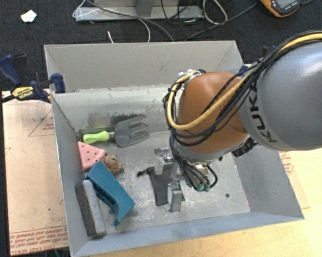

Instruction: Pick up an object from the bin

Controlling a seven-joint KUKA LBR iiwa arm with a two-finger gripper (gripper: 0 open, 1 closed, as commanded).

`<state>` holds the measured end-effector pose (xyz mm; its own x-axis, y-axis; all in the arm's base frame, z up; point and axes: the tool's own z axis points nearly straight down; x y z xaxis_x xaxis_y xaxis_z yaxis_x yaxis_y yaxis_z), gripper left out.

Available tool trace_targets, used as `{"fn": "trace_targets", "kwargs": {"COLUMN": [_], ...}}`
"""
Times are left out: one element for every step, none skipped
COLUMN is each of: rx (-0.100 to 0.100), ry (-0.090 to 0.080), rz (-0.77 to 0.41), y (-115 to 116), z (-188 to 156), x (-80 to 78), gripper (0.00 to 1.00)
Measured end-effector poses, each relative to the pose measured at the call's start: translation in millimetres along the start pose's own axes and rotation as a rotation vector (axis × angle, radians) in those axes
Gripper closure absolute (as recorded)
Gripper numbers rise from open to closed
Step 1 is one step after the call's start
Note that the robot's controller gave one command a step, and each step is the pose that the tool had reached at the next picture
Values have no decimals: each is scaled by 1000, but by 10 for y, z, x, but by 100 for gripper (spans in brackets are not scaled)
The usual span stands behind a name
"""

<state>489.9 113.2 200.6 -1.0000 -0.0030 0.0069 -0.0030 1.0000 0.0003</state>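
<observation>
My gripper [170, 198] hangs by a dark flat object on the bin floor at the middle front, pointing down. Its two grey metal fingers stand apart, with the dark object at them. The nearest loose thing is the dark object; a blue angular plastic piece [111, 193] lies to the left, well apart from the gripper. Just above that piece lies a small brown lump [114, 164]. A hand fork with a green handle and grey prongs [120, 132] lies towards the back left.
A pink triangular block with holes [90, 155] sits by the left wall. A long grey block [90, 207] lies along the front left. The arm's orange cover and cables hang over the bin's right half.
</observation>
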Motion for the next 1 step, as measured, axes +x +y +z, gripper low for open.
{"fn": "trace_targets", "kwargs": {"rx": [-1], "ry": [-7], "rz": [2], "y": [-7], "z": [-29], "x": [-17], "gripper": [0]}}
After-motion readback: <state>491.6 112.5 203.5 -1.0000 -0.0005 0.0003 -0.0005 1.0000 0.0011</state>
